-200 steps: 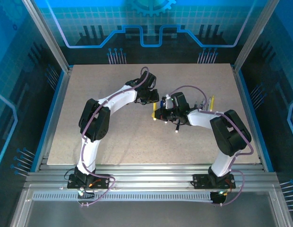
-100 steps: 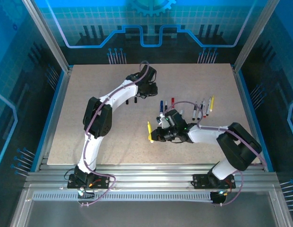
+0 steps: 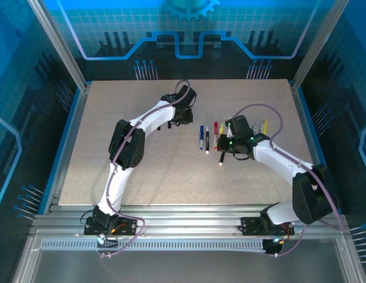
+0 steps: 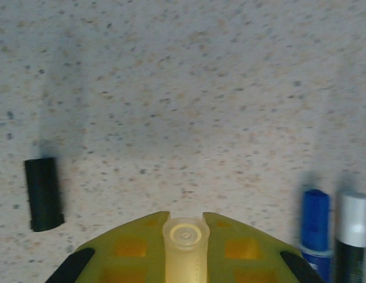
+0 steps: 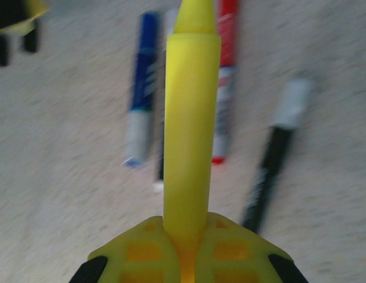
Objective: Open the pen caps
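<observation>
Left fingers clamp yellow cap; right fingers, pen

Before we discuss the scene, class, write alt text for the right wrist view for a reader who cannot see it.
The right gripper clamps a yellow pen that points up the picture. Below it on the speckled table lie a blue pen, a red pen and a black pen with a pale end, all blurred.

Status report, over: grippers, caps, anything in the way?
Left gripper shut on yellow cap. Right gripper shut on yellow pen. Black cap lies loose. Blue pen, red pen beneath right gripper.
</observation>
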